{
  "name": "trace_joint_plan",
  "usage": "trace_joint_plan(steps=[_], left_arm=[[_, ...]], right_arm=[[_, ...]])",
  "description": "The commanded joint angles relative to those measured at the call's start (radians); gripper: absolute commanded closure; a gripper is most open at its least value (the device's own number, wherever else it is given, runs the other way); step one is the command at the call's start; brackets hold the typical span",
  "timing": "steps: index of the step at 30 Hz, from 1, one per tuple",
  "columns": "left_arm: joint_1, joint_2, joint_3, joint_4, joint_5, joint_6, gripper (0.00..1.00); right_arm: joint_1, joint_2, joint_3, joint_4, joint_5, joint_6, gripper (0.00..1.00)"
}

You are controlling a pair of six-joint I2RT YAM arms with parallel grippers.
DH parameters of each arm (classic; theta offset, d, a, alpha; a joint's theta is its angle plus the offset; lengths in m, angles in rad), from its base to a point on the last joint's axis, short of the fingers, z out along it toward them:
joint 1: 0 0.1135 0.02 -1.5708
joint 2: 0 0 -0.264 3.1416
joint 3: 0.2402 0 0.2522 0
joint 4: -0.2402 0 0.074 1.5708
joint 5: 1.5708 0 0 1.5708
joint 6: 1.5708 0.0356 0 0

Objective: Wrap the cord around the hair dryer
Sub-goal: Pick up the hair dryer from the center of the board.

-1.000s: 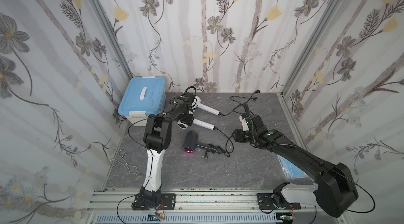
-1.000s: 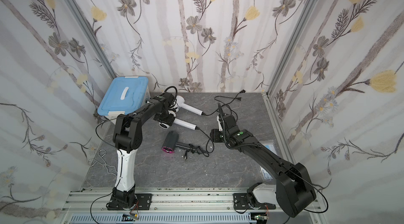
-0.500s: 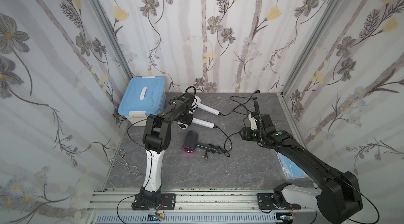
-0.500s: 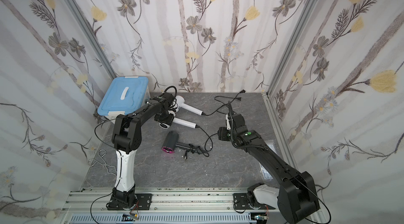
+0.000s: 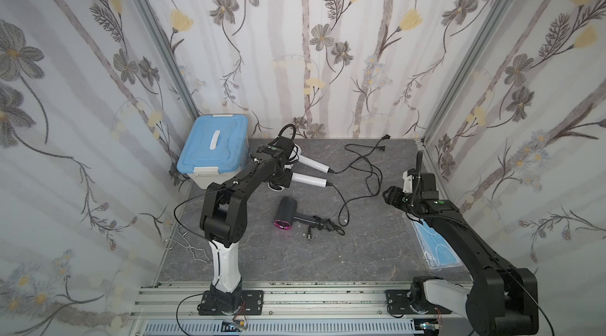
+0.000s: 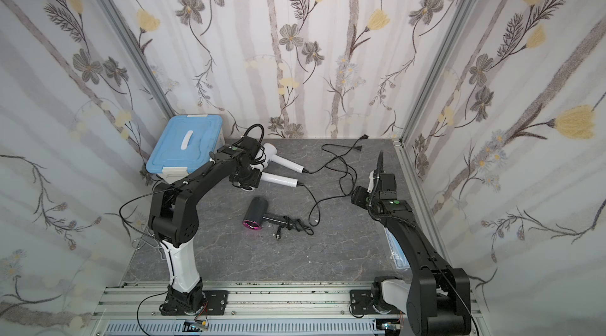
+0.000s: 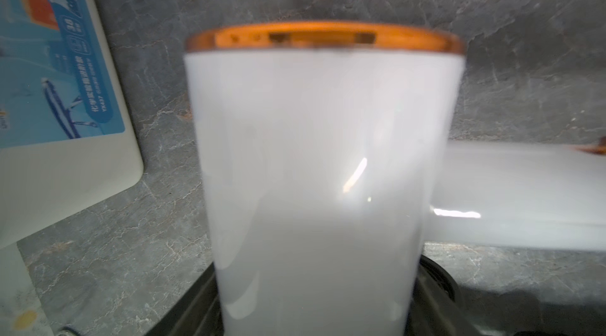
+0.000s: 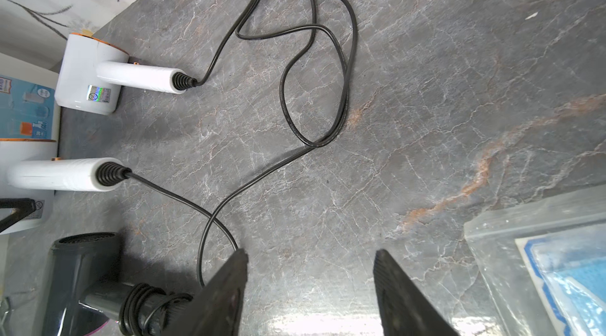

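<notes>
Clearly the left gripper (image 5: 279, 177) clasps the barrel of the nearer white hair dryer (image 7: 321, 170) at the far left of the surface (image 5: 295, 268), arm stretched forward; its cord (image 8: 164, 191) trails loose, unwrapped. Right gripper (image 8: 311, 252) hangs partly open and empty above the surface; arm extended, wrist turned inward.

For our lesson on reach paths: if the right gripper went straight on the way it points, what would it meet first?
Probably the bare tabletop, since the open right gripper seems to tilt downward. If it skimmed above the surface, the black cord loop would come first. Depth is unclear.
</notes>
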Motion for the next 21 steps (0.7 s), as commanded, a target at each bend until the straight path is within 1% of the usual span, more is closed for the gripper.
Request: trace_joint_plan(steps=[1, 6, 9, 10, 13, 17, 21], left_arm=[[-0.024, -0.048, 0.001, 0.028, -0.029, -0.055, 1.00], [-0.071, -0.074, 0.024, 0.020, -0.029, -0.075, 1.00], [-0.096, -0.075, 0.041, 0.007, -0.038, -0.086, 1.00], [-0.100, -0.077, 0.048, 0.000, -0.042, -0.092, 1.00], [-0.102, -0.086, 0.075, -0.028, -0.059, -0.111, 1.00], [-0.102, -0.108, 0.103, -0.046, -0.048, -0.143, 1.00], [-0.102, -0.105, 0.139, -0.090, -0.045, -0.150, 1.00]], right_arm=[[-0.003, 0.033, 0.006, 0.117, -0.076, 0.029, 0.38], [-0.001, 0.100, 0.012, 0.192, -0.111, 0.048, 0.38], [-0.001, 0.119, 0.022, 0.202, -0.120, 0.023, 0.38], [-0.001, 0.118, 0.036, 0.177, -0.091, -0.011, 0.37], [0.001, 0.096, 0.073, 0.087, 0.047, -0.134, 0.34], [0.010, 0.074, 0.095, 0.040, 0.074, -0.281, 0.35], [0.032, 0.022, 0.078, 0.019, 0.160, -0.441, 0.35]])
